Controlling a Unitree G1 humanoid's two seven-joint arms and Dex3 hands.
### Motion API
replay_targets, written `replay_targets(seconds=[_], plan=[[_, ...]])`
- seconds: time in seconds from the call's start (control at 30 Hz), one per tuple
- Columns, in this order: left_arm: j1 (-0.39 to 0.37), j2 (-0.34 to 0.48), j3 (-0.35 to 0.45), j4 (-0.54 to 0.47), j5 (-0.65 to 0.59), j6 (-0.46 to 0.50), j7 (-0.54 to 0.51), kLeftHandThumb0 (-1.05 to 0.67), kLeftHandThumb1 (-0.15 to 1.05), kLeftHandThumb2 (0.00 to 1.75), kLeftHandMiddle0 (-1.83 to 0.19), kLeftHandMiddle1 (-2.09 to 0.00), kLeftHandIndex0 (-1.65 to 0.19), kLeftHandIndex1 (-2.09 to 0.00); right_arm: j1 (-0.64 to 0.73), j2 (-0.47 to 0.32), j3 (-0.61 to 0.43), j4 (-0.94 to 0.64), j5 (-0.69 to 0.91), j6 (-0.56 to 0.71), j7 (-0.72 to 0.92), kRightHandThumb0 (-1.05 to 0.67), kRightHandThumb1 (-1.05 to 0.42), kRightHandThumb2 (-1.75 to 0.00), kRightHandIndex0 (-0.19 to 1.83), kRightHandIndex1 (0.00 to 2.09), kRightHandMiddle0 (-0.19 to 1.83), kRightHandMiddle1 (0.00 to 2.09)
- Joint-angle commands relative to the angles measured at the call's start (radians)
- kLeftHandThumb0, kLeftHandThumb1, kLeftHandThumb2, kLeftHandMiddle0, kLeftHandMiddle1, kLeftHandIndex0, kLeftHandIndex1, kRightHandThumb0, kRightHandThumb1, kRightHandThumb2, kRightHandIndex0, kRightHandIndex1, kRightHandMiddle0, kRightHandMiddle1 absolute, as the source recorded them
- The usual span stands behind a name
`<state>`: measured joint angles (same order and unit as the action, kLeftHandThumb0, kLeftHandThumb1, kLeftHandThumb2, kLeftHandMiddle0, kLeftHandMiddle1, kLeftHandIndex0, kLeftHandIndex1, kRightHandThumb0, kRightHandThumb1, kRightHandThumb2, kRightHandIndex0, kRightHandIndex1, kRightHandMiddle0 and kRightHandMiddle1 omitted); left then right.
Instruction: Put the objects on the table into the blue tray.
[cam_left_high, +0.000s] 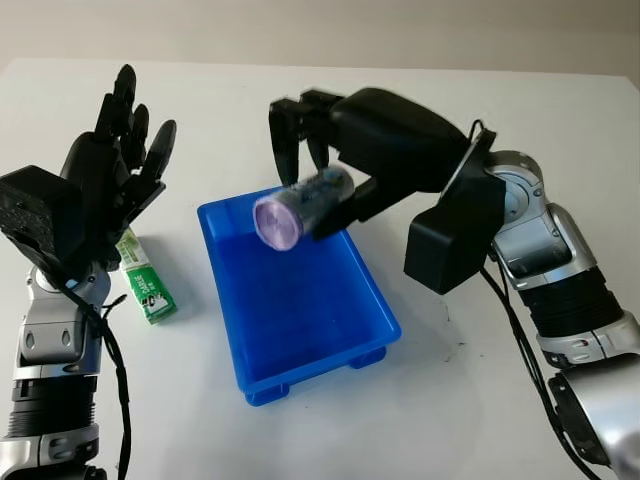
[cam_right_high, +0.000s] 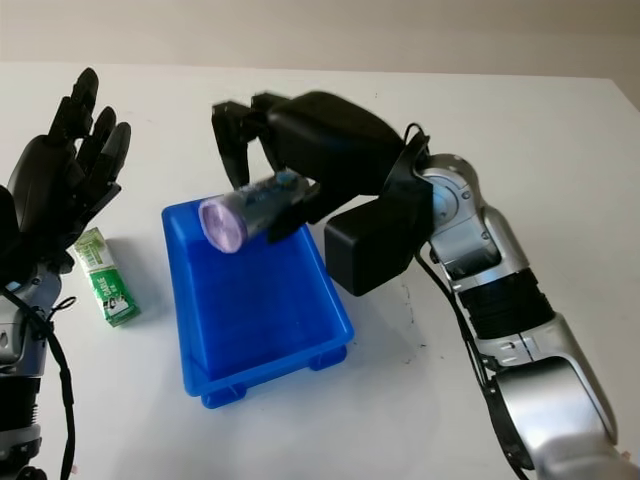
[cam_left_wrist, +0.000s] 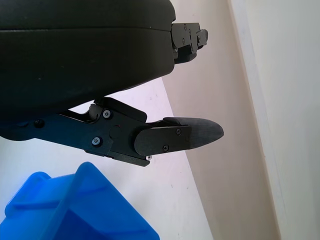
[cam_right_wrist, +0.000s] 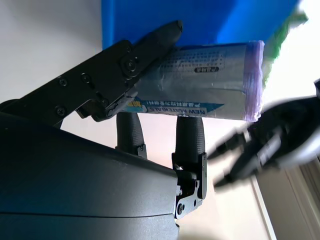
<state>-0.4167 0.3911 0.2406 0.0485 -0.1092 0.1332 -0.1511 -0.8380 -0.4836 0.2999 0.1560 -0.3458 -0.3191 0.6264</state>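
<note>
Head views: right hand grips purple roll mid-length, held above blue tray; green carton on surface beside tray, below raised, open left hand.
Right wrist view: roll looks light, soft, slippery film; mid-body hold suits.

Bare blue tray floor below roll
</note>
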Motion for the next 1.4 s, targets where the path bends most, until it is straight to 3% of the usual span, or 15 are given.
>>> replay_targets(seconds=[0.0,0.27,0.33,0.4,0.47,0.5,0.6,0.63,0.73,0.87,1.37], plan=[[0.018,-0.001,-0.001,-0.024,0.007,-0.001,0.007,-0.56,1.05,0.44,0.06,-0.06,0.11,-0.05,-0.005,-0.012,0.009,-0.036,0.002,0.025,0.037,-0.23,-1.01,-0.07,0.73,2.09,0.52,2.09],[0.019,-0.009,0.001,-0.032,0.006,0.011,0.010,-0.56,1.05,0.44,0.08,-0.05,0.12,-0.05,0.007,-0.032,0.014,-0.011,0.018,0.019,0.121,-0.24,-1.00,-0.06,0.64,2.09,0.43,2.09],[0.018,-0.011,0.001,-0.030,0.005,0.008,0.011,-0.55,1.05,0.44,0.08,-0.05,0.12,-0.05,-0.005,-0.047,0.022,0.002,0.019,0.002,0.156,-0.31,-0.98,-0.05,0.45,2.09,0.31,2.09],[0.017,-0.013,0.000,-0.027,0.007,0.004,0.012,-0.54,1.05,0.45,0.08,-0.05,0.11,-0.05,-0.015,-0.056,0.026,0.022,0.030,-0.024,0.191,-0.41,-0.95,-0.05,0.13,2.07,0.12,2.08],[0.016,-0.014,-0.001,-0.025,0.006,0.000,0.011,-0.54,1.05,0.45,0.08,-0.05,0.12,-0.05,-0.024,-0.062,0.028,0.035,0.050,-0.031,0.233,-0.47,-0.93,-0.05,-0.03,1.94,-0.02,1.94],[0.016,-0.014,-0.002,-0.023,0.007,-0.002,0.011,-0.54,1.05,0.45,0.08,-0.05,0.12,-0.05,-0.029,-0.064,0.029,0.038,0.058,-0.027,0.254,-0.50,-0.92,-0.05,-0.06,1.82,-0.05,1.81],[0.016,-0.016,-0.002,-0.022,0.009,-0.006,0.013,-0.54,1.05,0.46,0.08,-0.05,0.11,-0.05,-0.040,-0.067,0.027,0.044,0.083,-0.025,0.301,-0.60,-0.94,-0.05,0.06,0.96,-0.03,1.17],[0.015,-0.018,-0.002,-0.021,0.008,-0.006,0.013,-0.53,1.05,0.46,0.08,-0.05,0.11,-0.05,-0.043,-0.067,0.027,0.047,0.087,-0.031,0.309,-0.64,-0.95,-0.05,0.11,0.62,-0.01,0.87],[0.013,-0.020,-0.002,-0.018,0.006,-0.011,0.009,-0.54,1.05,0.46,0.08,-0.05,0.12,-0.05,-0.045,-0.068,0.023,0.047,0.096,-0.041,0.313,-0.69,-0.96,-0.05,0.15,0.20,0.04,0.41],[0.015,-0.020,-0.004,-0.021,0.008,-0.007,0.008,-0.54,1.05,0.47,0.09,-0.05,0.12,-0.05,-0.047,-0.071,0.021,0.049,0.098,-0.049,0.311,-0.70,-0.97,-0.06,0.08,0.08,0.02,0.25],[0.017,-0.029,0.002,-0.025,0.000,-0.005,0.007,-0.53,1.05,0.46,0.09,-0.05,0.12,-0.05,-0.070,-0.060,-0.038,0.047,0.139,-0.041,0.238,-0.69,-0.98,-0.06,-0.03,0.03,-0.03,0.10]])
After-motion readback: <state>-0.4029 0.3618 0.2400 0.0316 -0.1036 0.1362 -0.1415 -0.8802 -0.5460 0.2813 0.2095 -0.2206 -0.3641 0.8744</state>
